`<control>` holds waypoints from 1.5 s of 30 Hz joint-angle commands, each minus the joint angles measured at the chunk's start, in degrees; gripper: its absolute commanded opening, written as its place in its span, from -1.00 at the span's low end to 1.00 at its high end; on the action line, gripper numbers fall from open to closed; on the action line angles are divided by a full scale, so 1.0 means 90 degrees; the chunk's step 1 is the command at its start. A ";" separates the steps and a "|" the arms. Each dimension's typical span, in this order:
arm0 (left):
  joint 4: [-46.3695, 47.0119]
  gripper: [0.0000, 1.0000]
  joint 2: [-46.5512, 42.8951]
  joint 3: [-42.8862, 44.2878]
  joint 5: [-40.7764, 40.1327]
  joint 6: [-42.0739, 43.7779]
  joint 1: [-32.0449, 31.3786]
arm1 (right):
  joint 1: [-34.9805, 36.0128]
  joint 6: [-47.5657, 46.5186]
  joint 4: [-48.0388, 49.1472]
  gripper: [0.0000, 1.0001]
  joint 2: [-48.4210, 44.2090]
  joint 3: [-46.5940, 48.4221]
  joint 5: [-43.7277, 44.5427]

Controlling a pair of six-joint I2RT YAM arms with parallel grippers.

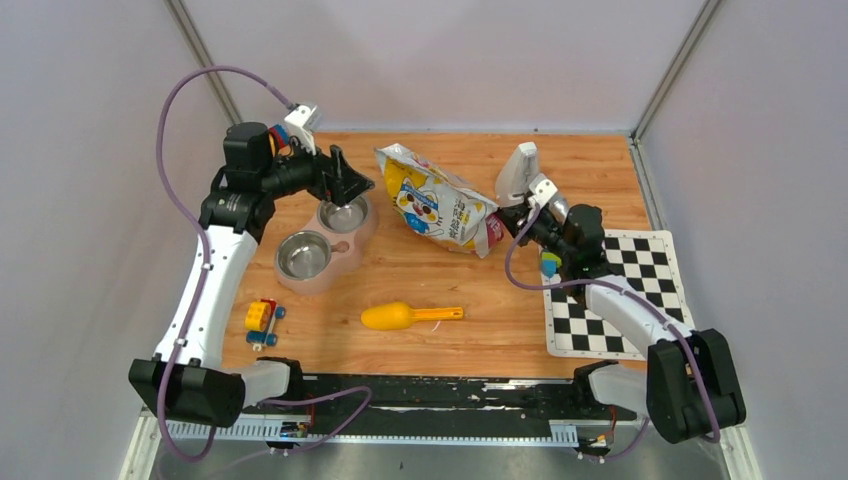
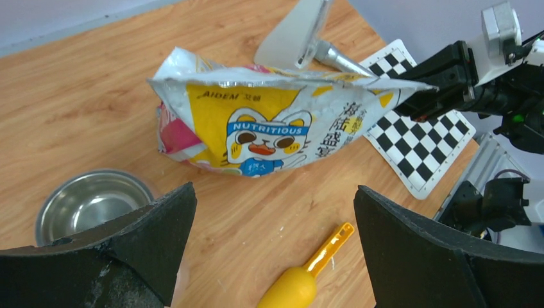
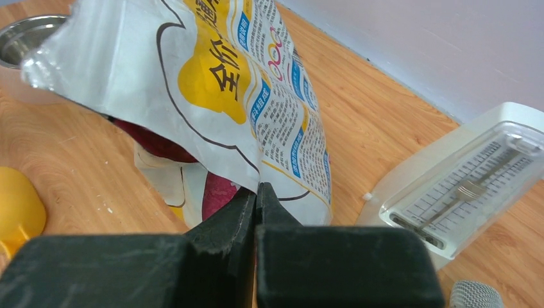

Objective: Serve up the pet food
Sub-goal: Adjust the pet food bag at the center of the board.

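Note:
The yellow-and-white pet food bag (image 1: 440, 205) with a cartoon cat is held up by its edge at the middle back of the wooden table. No pet food itself shows; it is hidden in the bag. My right gripper (image 1: 505, 222) is shut on the bag's right end, and in the right wrist view the gripper (image 3: 258, 187) pinches the edge of the bag (image 3: 212, 83). My left gripper (image 1: 346, 186) hangs open and empty over the far cup of the pink double bowl (image 1: 347, 247). In the left wrist view that gripper (image 2: 274, 192) faces the bag (image 2: 256, 122).
A yellow scoop (image 1: 400, 317) lies on the table in front of the bag. A white metronome-like device (image 1: 520, 170) stands behind the right gripper. A checkered mat (image 1: 615, 295) covers the right side. A toy car (image 1: 262, 320) sits near the left front.

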 commanded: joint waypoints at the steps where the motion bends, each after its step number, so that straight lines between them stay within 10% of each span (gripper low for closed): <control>1: -0.0058 1.00 0.0049 0.0185 0.0111 0.0209 -0.0098 | 0.0071 0.0159 0.0254 -1.00 0.0112 0.0237 0.0398; 9: 0.0079 1.00 0.0003 -0.0003 0.0129 0.0292 -0.0269 | 0.0077 -0.0038 0.0093 -0.98 0.0316 0.0491 0.0331; 16: 0.0072 1.00 0.0024 -0.0017 0.0073 0.0323 -0.0303 | 0.0045 -0.0494 0.0228 -0.19 0.0860 0.0702 0.0170; 20: 0.0169 1.00 -0.0146 -0.0211 0.0022 0.0340 -0.0303 | -0.0068 -0.0597 0.0546 -0.07 0.1157 0.0755 0.0053; 22: 0.0211 1.00 -0.0214 -0.0292 -0.0023 0.0372 -0.0303 | -0.0165 -0.0617 0.0731 -0.23 0.1268 0.0780 -0.0101; 25: 0.0228 1.00 -0.0263 -0.0341 -0.0059 0.0400 -0.0303 | -0.0354 -0.0521 0.0864 -0.98 0.1379 0.0854 -0.0506; 45: -0.0451 1.00 0.0512 0.0644 -0.0332 0.0598 -0.0659 | -0.0125 0.3205 -0.1726 -1.00 0.0117 0.1574 0.0135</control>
